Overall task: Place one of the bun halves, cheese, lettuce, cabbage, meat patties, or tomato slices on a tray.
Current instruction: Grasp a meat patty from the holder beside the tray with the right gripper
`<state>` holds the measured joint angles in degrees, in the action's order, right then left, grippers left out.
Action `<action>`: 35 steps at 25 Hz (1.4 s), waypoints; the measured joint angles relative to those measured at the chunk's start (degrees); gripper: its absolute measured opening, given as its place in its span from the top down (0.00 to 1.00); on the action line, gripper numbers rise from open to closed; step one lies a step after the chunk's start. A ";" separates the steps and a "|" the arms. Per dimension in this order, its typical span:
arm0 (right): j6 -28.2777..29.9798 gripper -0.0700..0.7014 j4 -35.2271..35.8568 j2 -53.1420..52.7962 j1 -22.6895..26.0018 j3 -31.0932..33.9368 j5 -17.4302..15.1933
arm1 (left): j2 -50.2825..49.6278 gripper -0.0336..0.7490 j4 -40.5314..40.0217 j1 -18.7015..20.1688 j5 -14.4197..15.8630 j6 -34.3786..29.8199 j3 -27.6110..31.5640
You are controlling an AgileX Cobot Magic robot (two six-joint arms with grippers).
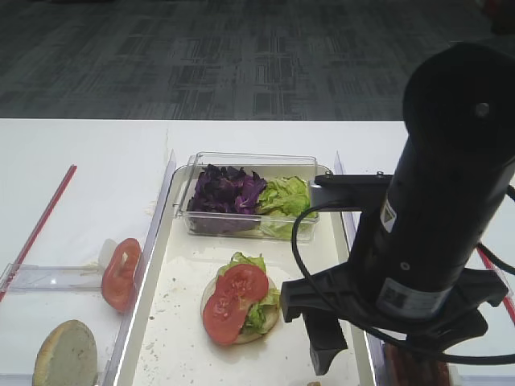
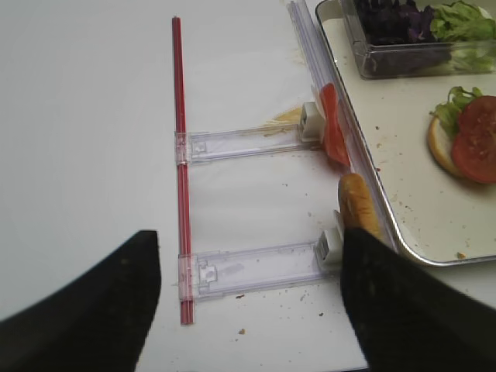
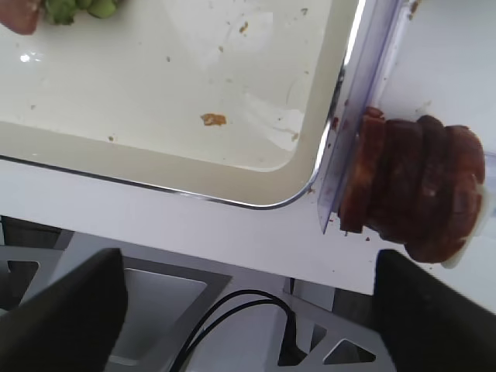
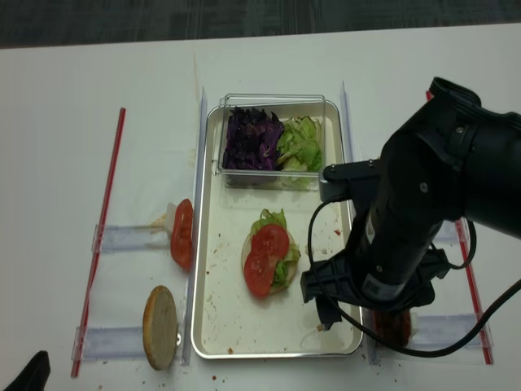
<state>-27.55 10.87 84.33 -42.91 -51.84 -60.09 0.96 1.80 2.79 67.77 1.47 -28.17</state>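
On the cream tray [image 1: 173, 322] lies a bun half [image 1: 241, 331] topped with lettuce [image 1: 259, 314] and two tomato slices [image 1: 233, 301]. A clear box holds purple cabbage [image 1: 225, 190] and more lettuce [image 1: 286, 197]. Left of the tray, tomato slices [image 1: 121, 273] and a bun half [image 1: 64, 354] stand in holders. Meat patties [image 3: 415, 190] stand on edge right of the tray's near corner. My right gripper [image 3: 248, 318] hangs open and empty just short of them, over the tray's near right corner. My left gripper [image 2: 248, 310] is open and empty, near the upright bun half [image 2: 359, 205]. No cheese is in view.
Clear plastic rails [image 2: 306, 46] run along both long sides of the tray, with clear holder strips [image 2: 248, 267] and a red rod [image 2: 180, 155] on the left. The clear box [image 1: 249, 225] takes up the tray's far end. Crumbs dot the tray floor [image 3: 213, 119].
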 joint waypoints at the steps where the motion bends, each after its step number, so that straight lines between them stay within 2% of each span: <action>1: 0.00 0.05 0.10 0.31 0.00 -0.04 0.10 | 0.00 0.33 0.00 0.00 0.00 0.00 0.00; 8: 0.79 0.14 -0.02 3.93 0.00 -1.72 -0.66 | 0.00 0.33 0.00 0.00 0.00 0.00 0.00; 18: 1.82 0.16 -2.08 7.28 0.00 -2.52 -3.49 | 0.00 0.33 0.00 0.00 0.00 0.00 0.00; 35: 2.67 0.16 -2.08 10.80 0.00 -2.79 -2.08 | 0.00 0.33 0.00 0.00 0.00 0.00 0.00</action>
<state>-24.88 8.79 95.13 -42.91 -54.63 -62.17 0.96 1.80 2.79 67.77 1.47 -28.17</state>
